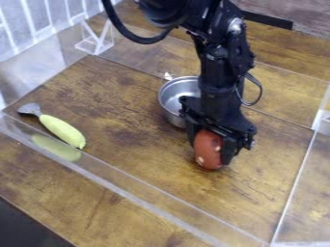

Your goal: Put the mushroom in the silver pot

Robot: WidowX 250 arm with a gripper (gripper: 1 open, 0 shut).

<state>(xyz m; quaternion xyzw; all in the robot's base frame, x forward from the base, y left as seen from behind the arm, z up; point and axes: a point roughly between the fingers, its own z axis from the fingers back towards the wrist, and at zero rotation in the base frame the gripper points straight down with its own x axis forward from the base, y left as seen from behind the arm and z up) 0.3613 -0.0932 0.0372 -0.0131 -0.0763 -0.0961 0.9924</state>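
Observation:
The mushroom (206,160) lies on the wooden table, only its red-brown cap showing between the black fingers. My gripper (214,152) points straight down over it, the fingers closed in against both sides of the cap with no gap visible. The mushroom still rests on the wood. The silver pot (177,95) stands just behind and to the left of the gripper, its right side hidden by the arm.
A long yellow-green banana-like item (61,129) lies at the left by a clear plastic wall (142,193) that runs along the front. A clear plastic stand (93,39) sits at the back left. Another clear panel edge (319,116) rises at the right.

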